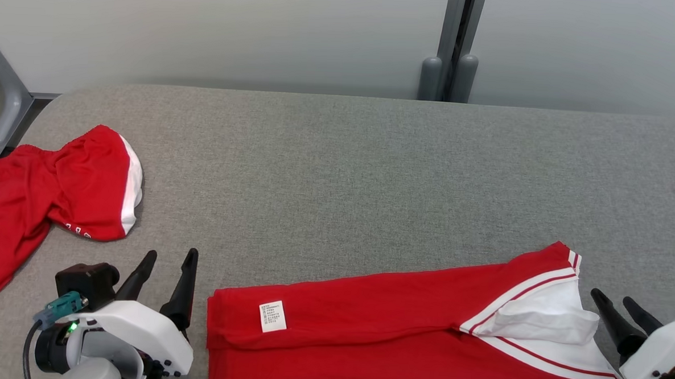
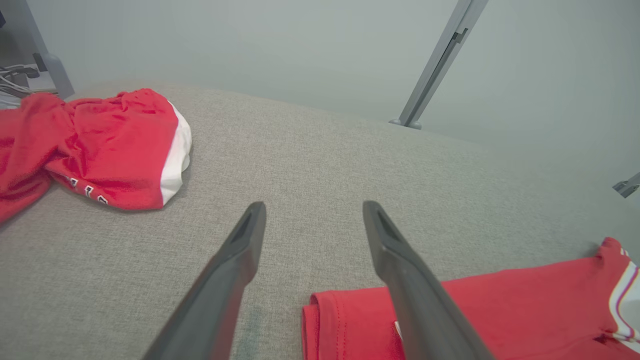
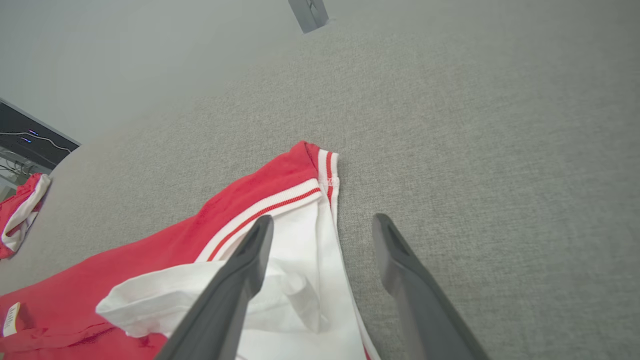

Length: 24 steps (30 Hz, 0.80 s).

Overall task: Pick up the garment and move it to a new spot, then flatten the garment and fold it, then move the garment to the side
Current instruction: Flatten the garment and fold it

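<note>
Garment (image 1: pixel 366 304) red, folded, white sleeve (image 1: pixel 542 318), label (image 1: pixel 272 316) showing. Left pincer (image 1: pixel 172 253), right pincer (image 1: pixel 612 296) spread, empty.

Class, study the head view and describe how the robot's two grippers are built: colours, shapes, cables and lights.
The left gripper and the right gripper each have two long, dark, tapering fingers set in a glossy white housing. The left one also carries a black box, a teal plug on a dark cable, and a small green light.
</note>
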Motion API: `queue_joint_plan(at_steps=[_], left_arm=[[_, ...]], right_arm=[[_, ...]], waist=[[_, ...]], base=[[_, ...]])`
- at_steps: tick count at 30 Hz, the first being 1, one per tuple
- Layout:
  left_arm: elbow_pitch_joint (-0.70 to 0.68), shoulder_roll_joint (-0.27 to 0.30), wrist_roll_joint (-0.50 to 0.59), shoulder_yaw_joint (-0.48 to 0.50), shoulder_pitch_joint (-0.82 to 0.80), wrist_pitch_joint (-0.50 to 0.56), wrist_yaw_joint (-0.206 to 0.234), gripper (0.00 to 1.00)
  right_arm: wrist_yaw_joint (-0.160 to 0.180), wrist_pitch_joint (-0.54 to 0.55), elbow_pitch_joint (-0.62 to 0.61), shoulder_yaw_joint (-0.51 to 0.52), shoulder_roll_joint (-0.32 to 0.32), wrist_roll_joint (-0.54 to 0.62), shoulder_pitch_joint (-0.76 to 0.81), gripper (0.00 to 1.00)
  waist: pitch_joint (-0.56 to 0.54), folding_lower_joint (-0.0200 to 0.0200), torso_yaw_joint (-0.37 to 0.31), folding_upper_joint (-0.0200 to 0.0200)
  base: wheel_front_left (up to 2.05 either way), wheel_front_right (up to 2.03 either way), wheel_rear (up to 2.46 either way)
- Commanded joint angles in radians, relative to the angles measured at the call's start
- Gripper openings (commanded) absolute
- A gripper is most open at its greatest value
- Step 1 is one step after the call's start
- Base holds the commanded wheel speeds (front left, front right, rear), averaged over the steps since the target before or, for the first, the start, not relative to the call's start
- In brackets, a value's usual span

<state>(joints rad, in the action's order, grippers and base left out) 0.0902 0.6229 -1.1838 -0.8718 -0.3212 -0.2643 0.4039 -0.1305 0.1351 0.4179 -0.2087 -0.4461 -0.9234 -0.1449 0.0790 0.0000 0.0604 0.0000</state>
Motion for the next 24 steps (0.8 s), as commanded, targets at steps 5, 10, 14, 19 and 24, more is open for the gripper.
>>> queue_joint_plan(at_steps=[5, 10, 14, 19, 24], left_arm=[[0.021, -0.032, 0.042, 0.047, 0.038, -0.001, -0.034, 1.0], [0.037, -0.047, 0.054, 0.062, 0.047, -0.001, -0.047, 1.0], [0.047, -0.055, 0.061, 0.074, 0.045, -0.001, -0.061, 1.0], [0.061, -0.063, 0.067, 0.08, 0.041, -0.002, -0.072, 1.0], [0.071, -0.066, 0.07, 0.085, 0.03, -0.001, -0.082, 1.0]], right_arm=[[-0.001, 0.058, 0.091, -0.012, 0.038, 0.032, -0.054, 1.0], [-0.001, 0.081, 0.155, -0.02, 0.049, 0.044, -0.072, 1.0], [-0.001, 0.115, 0.222, -0.025, 0.067, 0.032, -0.088, 1.0], [-0.001, 0.184, 0.271, -0.042, 0.1, -0.012, -0.086, 1.0], [-0.002, 0.26, 0.28, -0.076, 0.136, -0.072, -0.08, 1.0]], waist=[[0.008, 0.0, 0.013, 0.0], [0.017, 0.0, 0.023, 0.0], [0.025, 0.0, 0.032, 0.0], [0.033, 0.0, 0.043, 0.0], [0.04, 0.0, 0.055, 0.0]], base=[[0.0, 0.0, 0.0], [0.0, 0.0, 0.0], [0.0, 0.0, 0.0], [0.0, 0.0, 0.0], [0.0, 0.0, 0.0]])
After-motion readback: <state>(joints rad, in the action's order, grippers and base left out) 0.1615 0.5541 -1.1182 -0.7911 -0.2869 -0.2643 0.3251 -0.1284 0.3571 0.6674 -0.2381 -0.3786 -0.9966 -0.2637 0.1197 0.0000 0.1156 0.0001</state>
